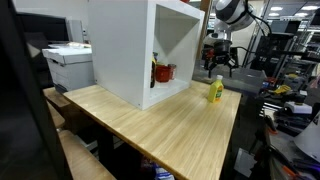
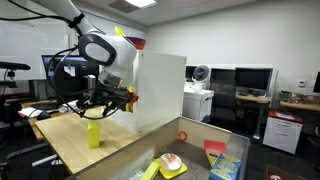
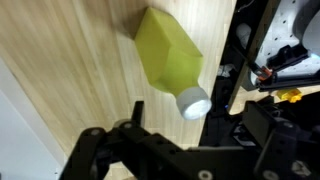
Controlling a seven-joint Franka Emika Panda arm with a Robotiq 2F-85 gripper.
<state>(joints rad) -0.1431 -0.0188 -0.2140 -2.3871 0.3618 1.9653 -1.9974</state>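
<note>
1. Tool. The tool [image 1: 219, 69] hangs in the upper right of an exterior view, just above the yellow bottle [image 1: 215, 91]. Its jaws are spread and grip nothing. Both exterior views show the fingertips apart from the bottle top.

2. Bottle. The yellow bottle stands upright on the wooden bench [image 1: 170, 125], right of centre in that frame and near the far right corner of the bench top. In an exterior view it stands at lower left [image 2: 94, 134], directly below the tool [image 2: 103, 110]. The wrist view looks down on it. The yellow body [image 3: 168, 55] fills the upper centre and its white cap [image 3: 193, 101] sits at mid-frame, closed. Dark parts of the tool cross the bottom of that frame. The contents of the bottle cannot be seen.

3. White cabinet. A white cabinet [image 1: 120, 50] stands on the bench at upper centre, with its open face turned toward the bottle. Inside, on its floor, sits a red container [image 1: 165, 72] with a yellowish item just beside it, too small to identify. The bottle stands outside the cabinet, near the open face.

4. Bin. A grey bin [image 2: 190, 128] occupies the lower right of an exterior view, close to the bottle. It holds several loose items. These are a yellow piece [image 2: 150, 170], a red-and-white piece [image 2: 172, 162], a red piece [image 2: 215, 150] and a blue-and-yellow pack [image 2: 228, 168].
</note>
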